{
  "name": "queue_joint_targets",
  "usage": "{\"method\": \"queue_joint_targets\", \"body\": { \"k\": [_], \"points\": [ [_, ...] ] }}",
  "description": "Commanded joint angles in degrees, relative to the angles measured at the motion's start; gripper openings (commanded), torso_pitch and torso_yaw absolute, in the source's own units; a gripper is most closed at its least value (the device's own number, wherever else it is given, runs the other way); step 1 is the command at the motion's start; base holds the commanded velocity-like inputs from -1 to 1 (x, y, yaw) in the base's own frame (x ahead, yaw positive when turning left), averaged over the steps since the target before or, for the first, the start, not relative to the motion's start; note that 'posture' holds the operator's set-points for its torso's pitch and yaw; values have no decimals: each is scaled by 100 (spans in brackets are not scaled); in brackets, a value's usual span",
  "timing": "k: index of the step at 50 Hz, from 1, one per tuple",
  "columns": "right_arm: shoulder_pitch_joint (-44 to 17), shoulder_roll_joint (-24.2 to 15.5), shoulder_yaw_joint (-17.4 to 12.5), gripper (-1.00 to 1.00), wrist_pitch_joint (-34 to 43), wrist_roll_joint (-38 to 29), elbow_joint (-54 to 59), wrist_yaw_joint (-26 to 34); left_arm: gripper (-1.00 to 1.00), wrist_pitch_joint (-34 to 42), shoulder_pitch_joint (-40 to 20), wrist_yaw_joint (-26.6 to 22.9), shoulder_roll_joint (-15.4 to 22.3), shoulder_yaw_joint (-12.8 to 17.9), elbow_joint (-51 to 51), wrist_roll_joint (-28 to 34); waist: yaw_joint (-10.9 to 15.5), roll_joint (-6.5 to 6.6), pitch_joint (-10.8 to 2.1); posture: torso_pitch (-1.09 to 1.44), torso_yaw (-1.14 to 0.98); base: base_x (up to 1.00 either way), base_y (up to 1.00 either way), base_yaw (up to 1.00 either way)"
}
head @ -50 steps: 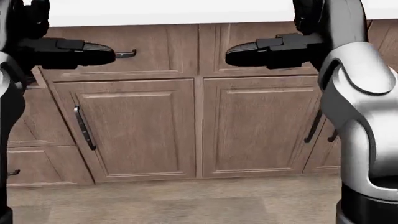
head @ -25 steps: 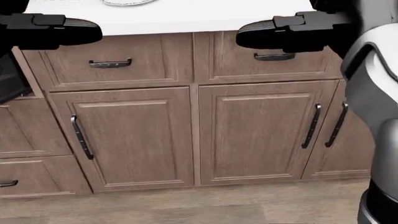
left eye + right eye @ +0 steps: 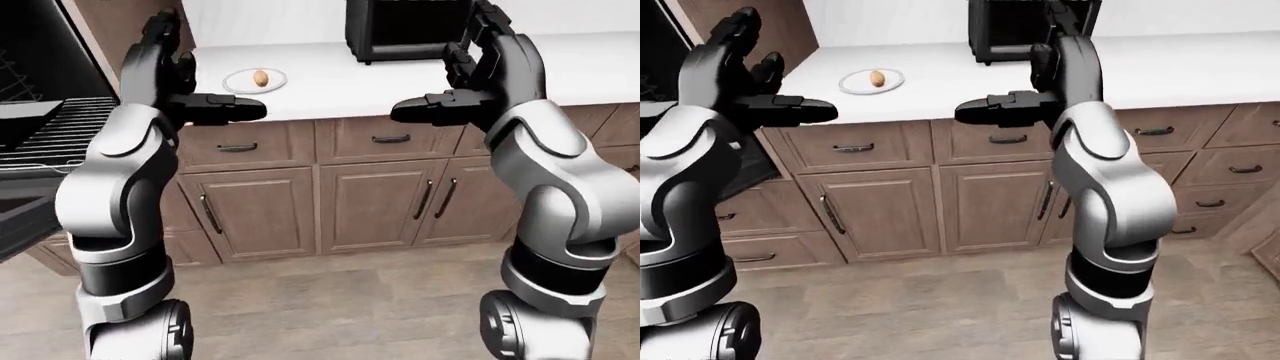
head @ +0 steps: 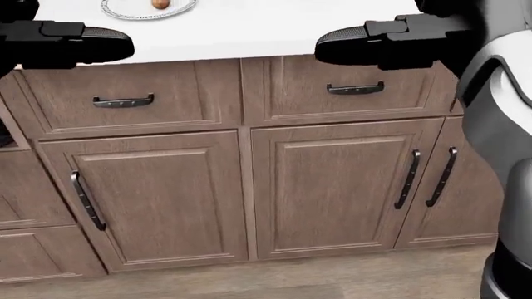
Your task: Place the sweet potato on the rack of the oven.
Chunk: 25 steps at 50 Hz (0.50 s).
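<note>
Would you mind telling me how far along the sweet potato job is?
Done: the oven rack is pulled out. In hand: nothing, as the left robot hand and right robot hand are open and empty. Left: grasping the sweet potato on its plate and moving it over.

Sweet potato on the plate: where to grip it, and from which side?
Probably from above, fingers across the narrow middle of the sweet potato. It lies flat on the shallow plate with open counter around it, so nothing blocks a descent. The left hand, open and empty, is nearer.
</note>
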Motion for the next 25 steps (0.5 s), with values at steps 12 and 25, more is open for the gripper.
{"method": "queue_joint_targets", "body": {
  "k": [12, 25],
  "points": [
    [-158, -17, 11, 100, -158, -6, -121, 39, 100, -193, -177, 81, 113, 110, -130, 7, 67, 130, -204, 0, 0, 23, 0, 0],
    [-172, -18, -2, 100, -140, 40, -123, 20, 100, -185, -202, 115, 112, 117, -96, -30, 59, -182, -186, 0, 0, 22, 0, 0]
  ]
}}
